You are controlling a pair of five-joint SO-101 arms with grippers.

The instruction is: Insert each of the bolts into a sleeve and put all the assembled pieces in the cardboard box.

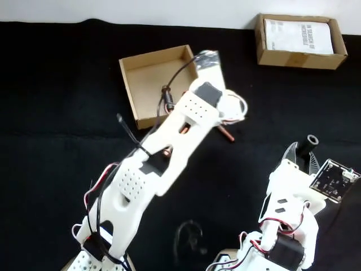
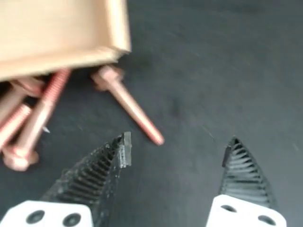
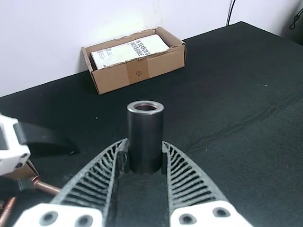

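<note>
My left gripper is open just above the black table, its fingers either side of the tip of a copper bolt that lies loose. Several more copper bolts lie bunched against the corner of the cardboard box. In the high view the left arm stretches to that box, with one bolt showing beside it. My right gripper is shut on a dark metal sleeve, held upright with its bore facing up. The sleeve is at the right side of the table.
A second cardboard box holding a white booklet stands at the back right, also seen beyond the sleeve as the box. The black cloth between the two arms is bare. Two bolts show at the right wrist view's edge.
</note>
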